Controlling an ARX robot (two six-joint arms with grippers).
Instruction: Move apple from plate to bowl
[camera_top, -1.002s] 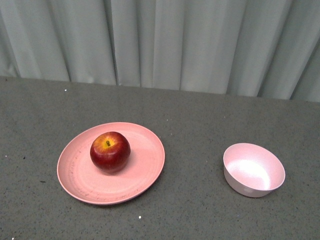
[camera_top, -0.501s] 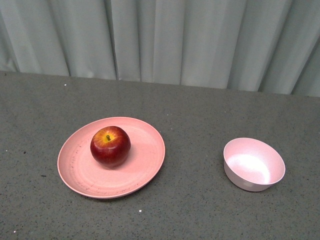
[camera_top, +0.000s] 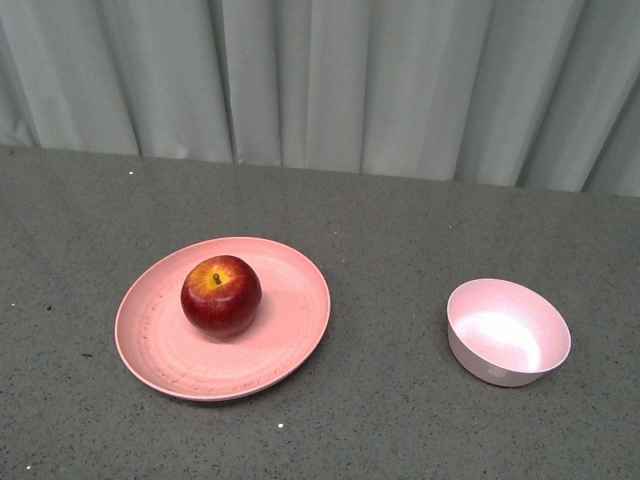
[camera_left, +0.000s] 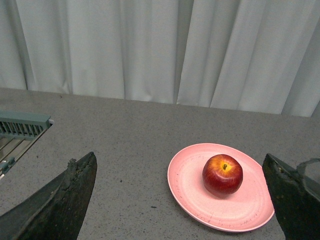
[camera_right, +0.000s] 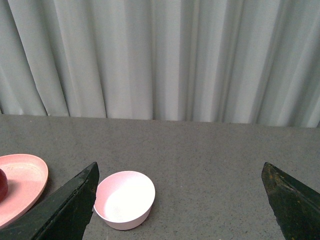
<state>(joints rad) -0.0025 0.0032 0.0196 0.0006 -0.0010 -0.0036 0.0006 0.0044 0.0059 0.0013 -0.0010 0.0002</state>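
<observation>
Dark red and glossy, the apple (camera_top: 221, 296) sits stem up on the pink plate (camera_top: 292, 335), toward the left edge of the counter (camera_top: 400, 220). The left tool (camera_left: 178, 157) is spread wide and empty. I think it should come down over the apple and close gently around its widest part. The bowl (camera_top: 480, 365), nearer the right edge, holds nothing. The right tool (camera_right: 180, 165) is wide and empty too.

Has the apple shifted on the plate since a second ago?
No. The apple keeps its spot on the plate; apple, plate and bowl drifted together in frame, so the camera moved.
</observation>
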